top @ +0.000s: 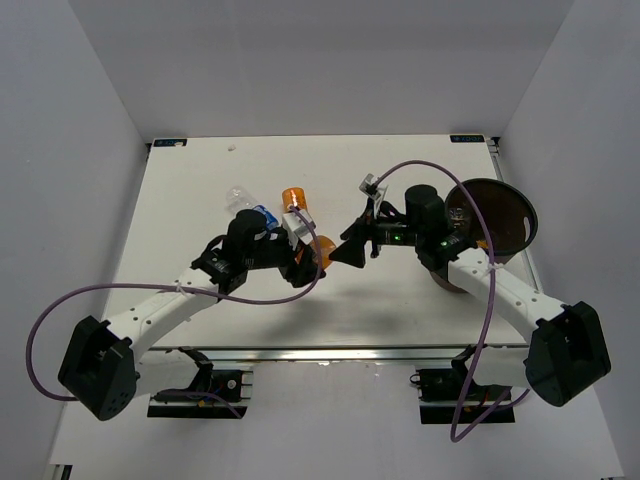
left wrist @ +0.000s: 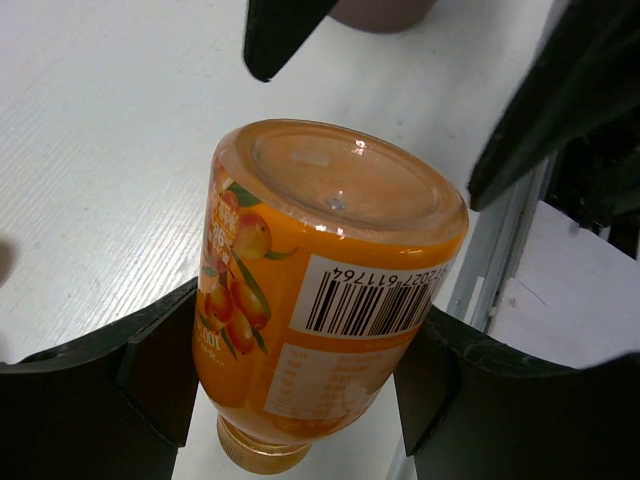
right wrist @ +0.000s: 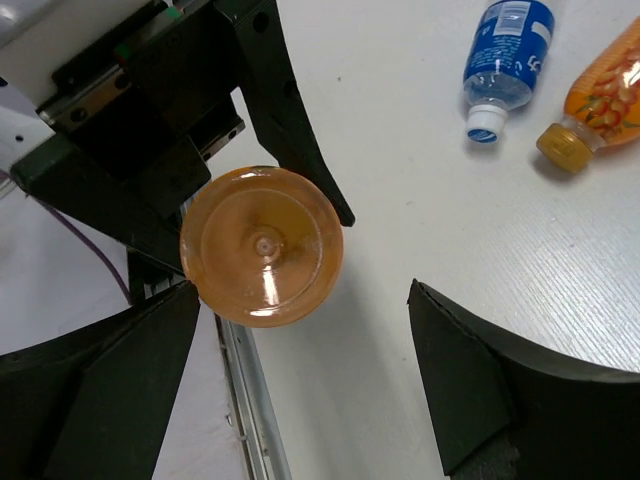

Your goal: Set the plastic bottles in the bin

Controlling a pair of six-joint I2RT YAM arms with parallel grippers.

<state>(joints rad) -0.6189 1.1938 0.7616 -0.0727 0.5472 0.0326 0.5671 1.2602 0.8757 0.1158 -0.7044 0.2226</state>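
My left gripper (top: 310, 256) is shut on an orange-filled bottle (top: 322, 250), held above the table's middle with its base toward the right arm. In the left wrist view the bottle (left wrist: 320, 290) sits between my fingers, cap toward the picture's bottom edge. My right gripper (top: 352, 250) is open and empty, facing the bottle's base (right wrist: 262, 245) a short way off, apart from it. A second orange bottle (top: 295, 197) and a clear blue-label bottle (top: 263, 215) lie behind the left arm. The dark brown bin (top: 492, 215) stands at the right.
Something clear shows inside the bin (top: 460, 214); I cannot tell what. In the right wrist view the blue-label bottle (right wrist: 508, 45) and the lying orange bottle (right wrist: 600, 90) are at the top right. The table's near metal edge (right wrist: 240, 400) runs below the grippers.
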